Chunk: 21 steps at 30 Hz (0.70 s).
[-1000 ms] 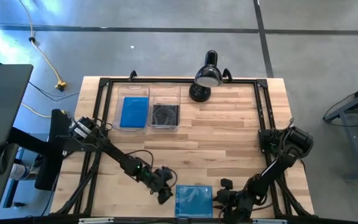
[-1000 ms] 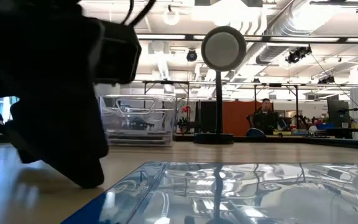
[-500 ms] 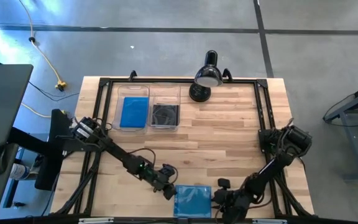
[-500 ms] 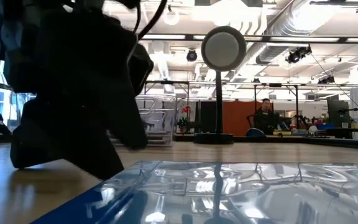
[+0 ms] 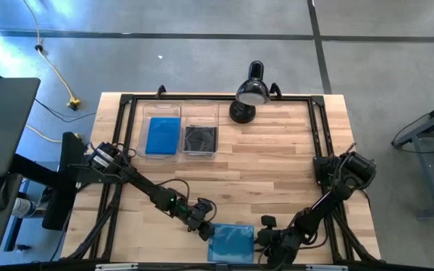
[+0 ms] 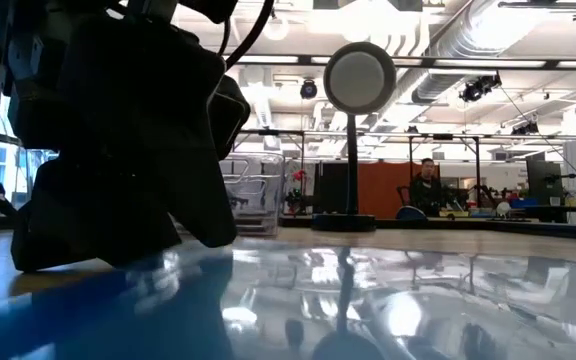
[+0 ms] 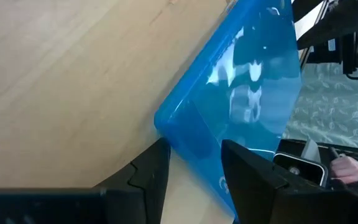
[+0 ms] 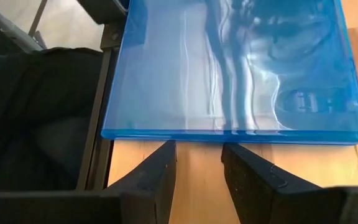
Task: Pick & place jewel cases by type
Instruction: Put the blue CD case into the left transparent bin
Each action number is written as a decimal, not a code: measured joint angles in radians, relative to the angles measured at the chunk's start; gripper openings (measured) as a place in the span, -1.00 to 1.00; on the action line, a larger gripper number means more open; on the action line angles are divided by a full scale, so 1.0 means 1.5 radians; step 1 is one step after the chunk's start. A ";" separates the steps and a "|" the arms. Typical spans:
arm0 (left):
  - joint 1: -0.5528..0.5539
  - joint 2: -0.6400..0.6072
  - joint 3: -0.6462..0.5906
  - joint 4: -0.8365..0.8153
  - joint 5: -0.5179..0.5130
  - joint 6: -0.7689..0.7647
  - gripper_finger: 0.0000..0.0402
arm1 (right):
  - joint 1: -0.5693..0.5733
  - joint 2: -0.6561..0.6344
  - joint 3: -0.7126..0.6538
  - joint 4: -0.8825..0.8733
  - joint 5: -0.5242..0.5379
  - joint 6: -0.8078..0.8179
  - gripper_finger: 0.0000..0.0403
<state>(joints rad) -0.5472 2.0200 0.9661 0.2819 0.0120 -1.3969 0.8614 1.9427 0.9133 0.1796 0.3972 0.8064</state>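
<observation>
since a second ago the left tool (image 5: 204,230) has slid in against the blue jewel case (image 5: 232,240) at the counter's (image 5: 277,165) near edge, and the case has shifted slightly. its fingers (image 7: 148,177) stand narrowly parted, straddling the case's corner, not yet closed on it. the right tool (image 5: 266,239) sits just beside the opposite edge, fingers (image 8: 154,171) parted and holding nothing. far across the counter, one clear bin (image 5: 163,136) holds blue cases and the next bin (image 5: 200,138) holds a dark one. to grip well, the left tool should seat deeper over the edge before closing, while the right steadies the case so it does not skid off. no readable writing or brand shows.
</observation>
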 joint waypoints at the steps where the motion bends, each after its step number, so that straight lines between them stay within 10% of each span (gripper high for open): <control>1: 0.000 0.001 0.002 -0.001 0.001 0.002 -0.27 | -0.002 0.000 -0.001 0.004 0.000 -0.002 -0.36; 21: 0.015 0.015 -0.002 0.262 -0.004 0.233 -0.27 | -0.046 0.000 -0.010 0.027 0.009 -0.063 -0.36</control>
<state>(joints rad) -0.5253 2.0426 0.9628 0.6753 0.0062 -1.0479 0.7927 1.9432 0.8984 0.2203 0.4108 0.7118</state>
